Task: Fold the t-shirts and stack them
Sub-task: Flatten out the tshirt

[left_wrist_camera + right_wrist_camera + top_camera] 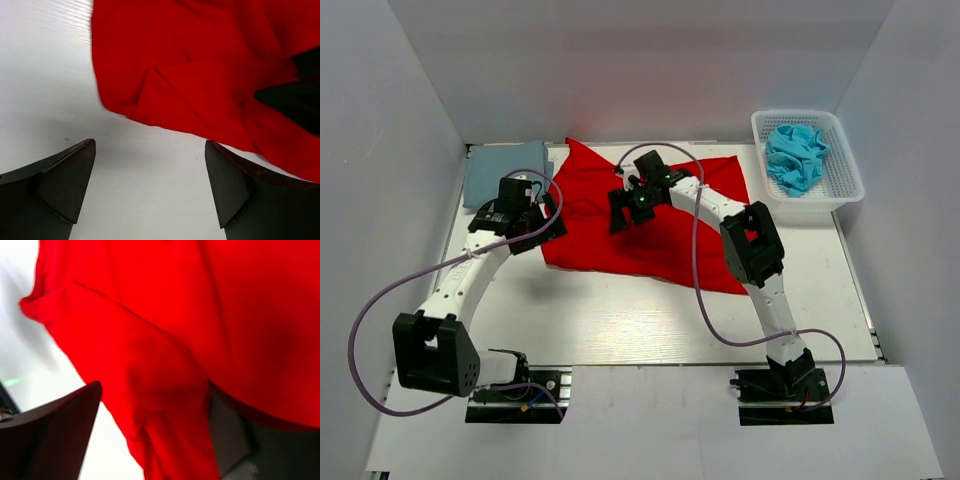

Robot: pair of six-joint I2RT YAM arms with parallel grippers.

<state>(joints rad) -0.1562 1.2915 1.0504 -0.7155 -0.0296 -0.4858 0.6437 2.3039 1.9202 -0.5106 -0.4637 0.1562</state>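
Red t-shirt (610, 255) lies crosswise (rumpled), one corner pointing far-left.

Rt wrist view blurred: red t-shirt (190, 315) runs off top, rt & bottom edges; both fingers are mostly in view. Left wrist view: dark shape (295, 100) at rt edge, cut off, can't ID. Top view: left end effector (542, 205) covers grey-blue t-shirt (500, 172) corner; turquoise t-shirt (795, 155) bunched, folds too small to read.
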